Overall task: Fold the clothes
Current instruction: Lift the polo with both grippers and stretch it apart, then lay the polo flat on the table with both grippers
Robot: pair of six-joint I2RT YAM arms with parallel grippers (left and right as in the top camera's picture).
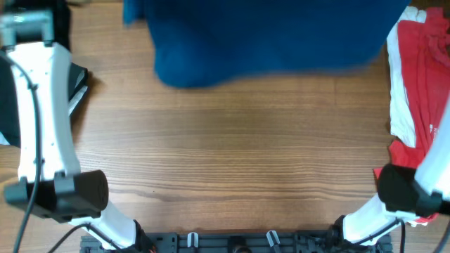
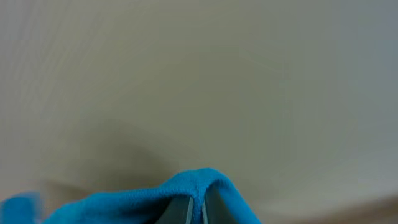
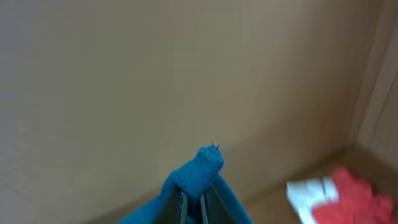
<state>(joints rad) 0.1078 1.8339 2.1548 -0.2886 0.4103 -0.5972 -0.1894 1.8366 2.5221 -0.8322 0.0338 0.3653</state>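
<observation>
I'm holding blue shirt [image 1: 267, 35] up at 12 o'clock, L gripper [image 2: 198, 208] & R gripper [image 3: 200, 202] both pinching it; next prob. needs spreading flat.

The counter [image 1: 232, 147] is made of wood with thin lines in it, and it looks smooth and a little shiny. The blue shirt [image 1: 267, 35] is made of soft matt cloth; a tiny bumpy weave is seen up close. The red tee [image 1: 422, 77] is wrinkled cloth. The arm covers [image 1: 42, 126] are made of smooth white plastic.
</observation>
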